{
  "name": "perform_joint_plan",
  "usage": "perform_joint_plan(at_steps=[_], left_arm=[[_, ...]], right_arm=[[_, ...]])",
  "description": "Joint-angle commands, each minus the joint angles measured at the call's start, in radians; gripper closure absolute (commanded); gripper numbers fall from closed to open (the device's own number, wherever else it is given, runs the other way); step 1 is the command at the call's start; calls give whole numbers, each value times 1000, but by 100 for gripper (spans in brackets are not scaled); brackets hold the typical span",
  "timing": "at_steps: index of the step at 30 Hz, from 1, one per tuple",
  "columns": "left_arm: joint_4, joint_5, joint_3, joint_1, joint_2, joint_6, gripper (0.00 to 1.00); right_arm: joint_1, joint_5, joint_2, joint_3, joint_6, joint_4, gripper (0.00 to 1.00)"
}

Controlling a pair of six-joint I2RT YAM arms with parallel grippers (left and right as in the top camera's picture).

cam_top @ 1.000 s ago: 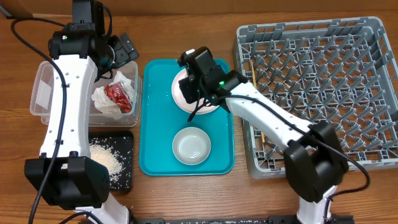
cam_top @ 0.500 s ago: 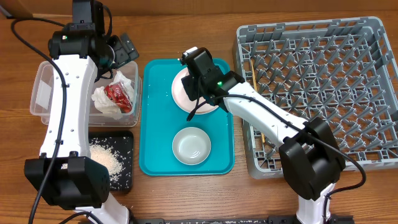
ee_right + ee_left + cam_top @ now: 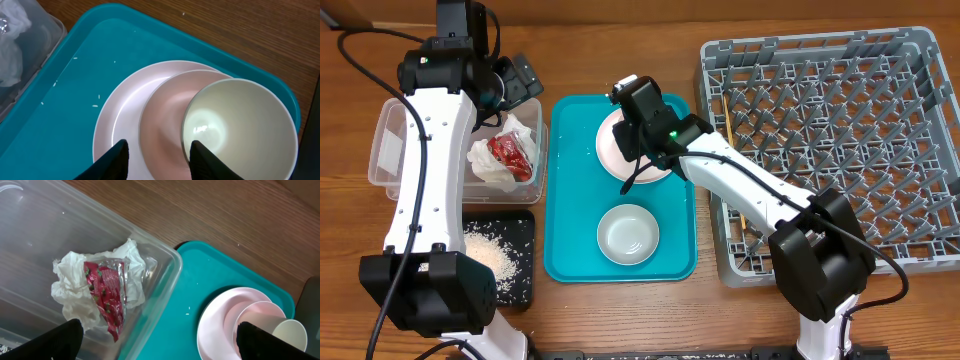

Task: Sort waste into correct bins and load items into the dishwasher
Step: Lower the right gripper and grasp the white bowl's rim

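Low over the stack, the right gripper (image 3: 159, 148) is spread with nothing between its fingers. Its gap frames the near wall of a pinker dish (image 3: 160, 120) nested on the pale pink plate (image 3: 115, 125), all on the teal tray (image 3: 60, 100). The cream cup (image 3: 235, 125) sits in that dish, ahead and off to the right of the gap. It is mouth up and round, so there is no long axis to line up with. I'd say a grasp on it needs a shift rightward. The right arm is far nearer. The left gripper (image 3: 157, 332), also spread and empty, hovers by the clear tub (image 3: 170, 265). The dish rack (image 3: 930, 60) lies off to the right. Overhead, the wrist covers most of the stack — whether the fingers touch crockery I cannot tell, and their lower ends are cut off.
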State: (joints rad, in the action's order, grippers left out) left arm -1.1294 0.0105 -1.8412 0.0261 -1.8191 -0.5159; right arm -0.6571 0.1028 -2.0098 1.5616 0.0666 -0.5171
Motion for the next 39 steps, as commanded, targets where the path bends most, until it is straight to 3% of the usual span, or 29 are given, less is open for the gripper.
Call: perform_joint_plan(at_steps=[1, 27, 31, 39], left_arm=[[4, -4, -14, -6, 14, 12, 0], [4, -4, -14, -6, 14, 12, 0], [4, -4, -14, -6, 14, 12, 0], [4, -4, -14, -6, 14, 12, 0]], right_arm=[[-3, 9, -2, -3, -5, 4, 59], [-3, 32, -8, -3, -16, 20, 58], [-3, 32, -24, -3, -16, 20, 49], [-3, 32, -40, -3, -16, 10, 42]])
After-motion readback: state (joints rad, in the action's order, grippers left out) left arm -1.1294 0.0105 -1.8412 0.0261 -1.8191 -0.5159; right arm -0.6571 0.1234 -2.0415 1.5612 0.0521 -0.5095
